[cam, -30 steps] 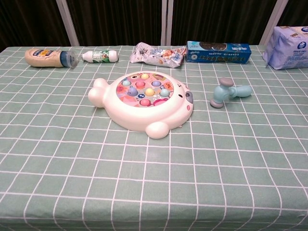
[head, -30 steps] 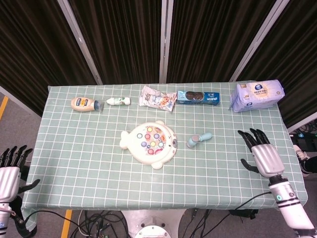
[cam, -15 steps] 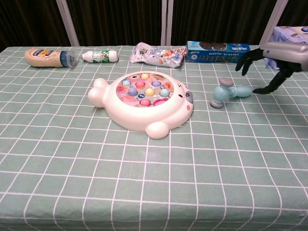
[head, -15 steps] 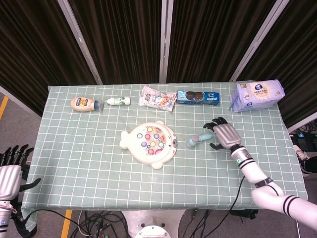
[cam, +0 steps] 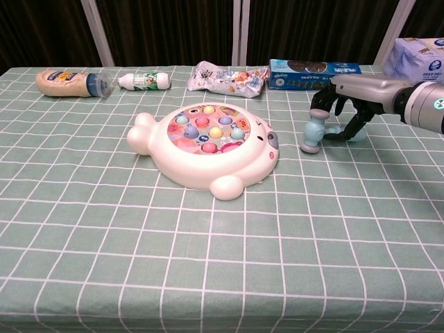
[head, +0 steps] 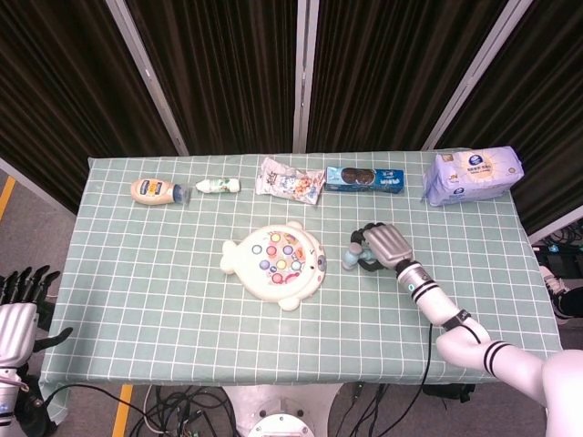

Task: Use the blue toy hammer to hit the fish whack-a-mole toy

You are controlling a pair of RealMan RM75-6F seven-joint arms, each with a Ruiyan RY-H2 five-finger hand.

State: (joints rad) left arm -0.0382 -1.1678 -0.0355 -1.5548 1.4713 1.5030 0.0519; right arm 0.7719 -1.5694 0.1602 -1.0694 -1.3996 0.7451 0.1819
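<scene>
The fish whack-a-mole toy (head: 273, 262) (cam: 208, 142) lies flat at the table's middle, its coloured pegs facing up. Just to its right, the blue toy hammer (head: 351, 259) (cam: 311, 133) rests on the cloth with its head toward the fish. My right hand (head: 387, 246) (cam: 347, 100) covers the handle. Its fingers curl over the handle from behind and the thumb touches it in front. My left hand (head: 16, 319) hangs off the table's front left corner with its fingers apart, holding nothing.
Along the back edge lie a sauce bottle (head: 155, 191), a small white bottle (head: 217, 186), a snack bag (head: 290, 180), a blue cookie box (head: 364, 178) and a tissue pack (head: 472, 175). A green checked cloth (cam: 208, 263) covers the table.
My right hand swept in from the front right edge to the hammer and curled its fingers around the handle. The hammer shifted slightly toward the fish. The left hand stayed put.
</scene>
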